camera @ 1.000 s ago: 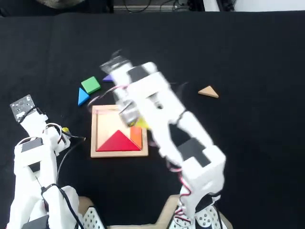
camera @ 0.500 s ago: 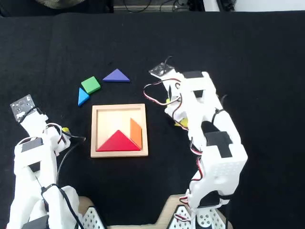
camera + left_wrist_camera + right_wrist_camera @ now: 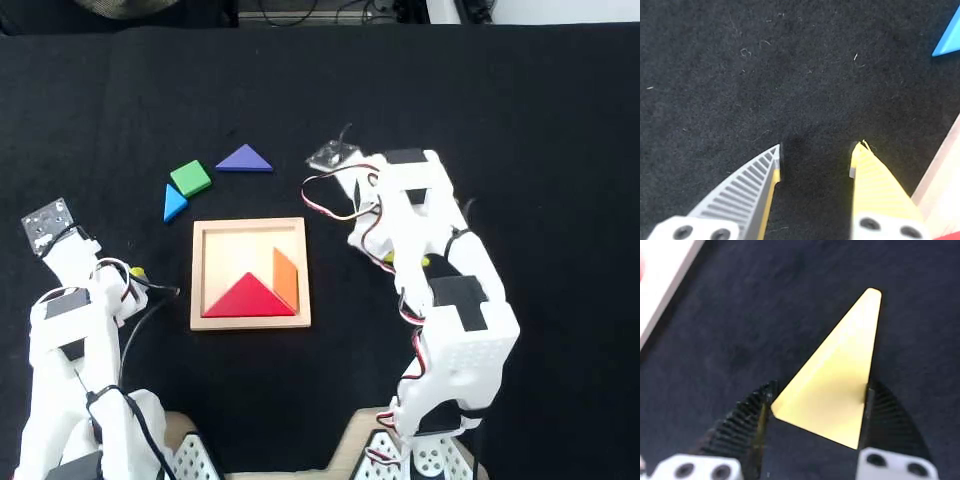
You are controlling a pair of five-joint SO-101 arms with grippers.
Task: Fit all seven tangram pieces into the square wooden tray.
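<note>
Nearest you, your left pincer (image 3: 817, 150) hangs with its jaws apart and nothing between them. It is over bare black cloth (image 3: 520, 100), just beside the left wall of the square wooden tray (image 3: 197, 275). Parked there, it leaves the tray's opening free for the other arm.

Your right pincer (image 3: 817, 396) is clamped on the yellow triangle (image 3: 837, 375), one jaw on each side of its wide end. That grip points the sharp tip forward, in plain sight for aiming. The pincer sits to the right of the tray, near it but not over it. You cannot tell whether the piece is clear of the cloth.

Inside the tray, the red triangle (image 3: 247, 297) lies flat along the near wall and the orange piece (image 3: 286, 277) sits against the right wall. The far half is bare wood, room for the rest.

Beyond the tray, the blue triangle (image 3: 174, 203), green square (image 3: 190, 178) and purple triangle (image 3: 243, 159) lie loose on the cloth, near one another.
</note>
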